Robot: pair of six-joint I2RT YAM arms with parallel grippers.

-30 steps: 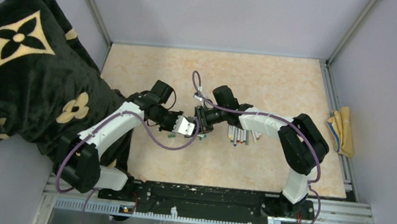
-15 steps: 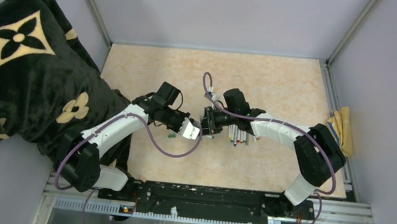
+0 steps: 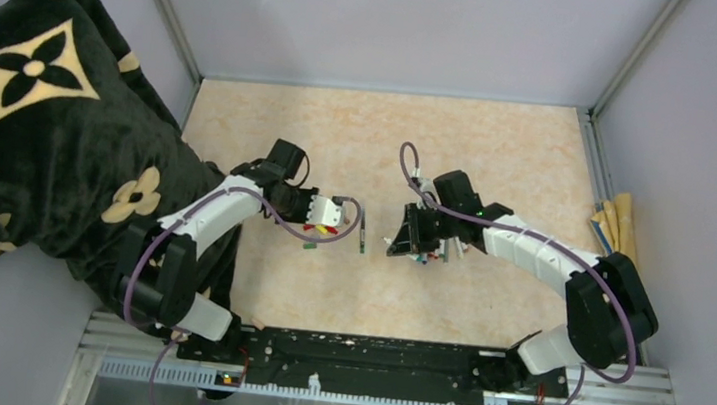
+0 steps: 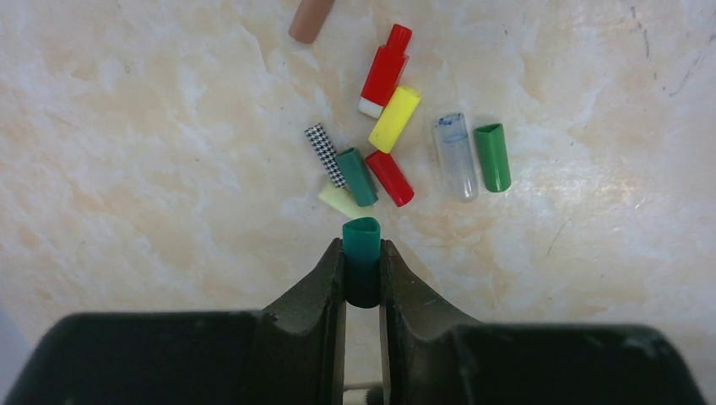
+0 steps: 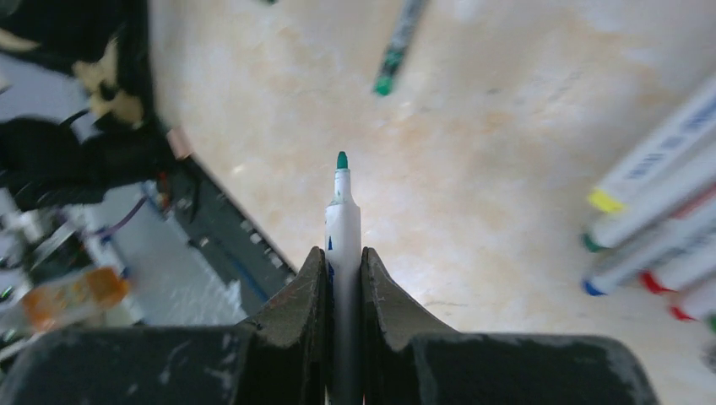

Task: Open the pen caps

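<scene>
Left tool pinched on a dark green cap, just above loose caps, red, yellow and green, scattered on the surface; right tool clamped on a white pen, green tip bare, more pens lying beside

A short teal plastic cap is pinched in the left tool. Red, yellow and green caps lie clustered on the surface. The right tool grips a white, uncapped, green-tipped pen; other uncapped pens lie side by side.
</scene>
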